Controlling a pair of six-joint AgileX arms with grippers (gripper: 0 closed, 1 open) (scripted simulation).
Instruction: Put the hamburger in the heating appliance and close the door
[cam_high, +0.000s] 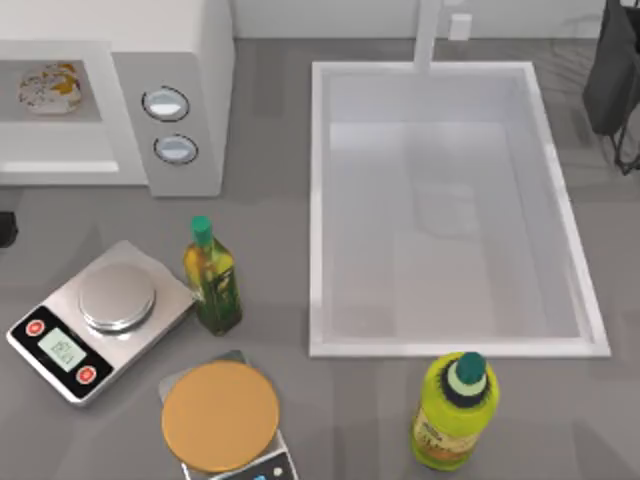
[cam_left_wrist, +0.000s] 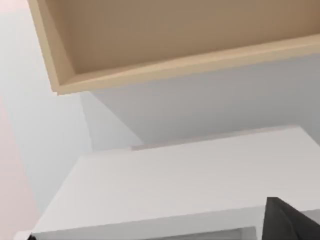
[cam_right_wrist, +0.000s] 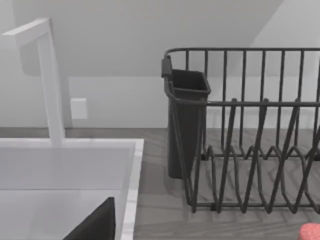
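I see the hamburger (cam_high: 49, 87) lying inside the heating appliance (cam_high: 190, 40), at the top view's far left, on the pale floor of the cavity and visible through the front opening. The grey control panel with its two round knobs (cam_high: 166, 103) stands just to the right of the cavity. I cannot make out the door as a separate part from above, so I cannot tell whether it stands open or closed.

As for my pincers, neither one is anywhere near the hamburger that I can see. In the left wrist view a dark piece of the left gripper (cam_left_wrist: 290, 220) pokes in at the corner, above a broad white surface with a tan cabinet (cam_left_wrist: 175, 45) overhead; I cannot tell whether it is released or clenched. In the right wrist view a dark wedge of the right gripper (cam_right_wrist: 95, 225) sits over the edge of the sink (cam_right_wrist: 131, 165), with the white faucet (cam_right_wrist: 50, 80) and a black dish rack (cam_right_wrist: 250, 130) beyond; its state I cannot tell either.

Out on the table, silver kitchen scales (cam_high: 100, 315) stand below the appliance, with a green-capped oil bottle (cam_high: 211, 280) just to the right of them. A flat tan disc (cam_high: 220, 415) rests on a second scale at the front edge. The big white sink (cam_high: 320, 200) takes the middle, and a yellow-green bottle (cam_high: 455, 412) stands just in front of it
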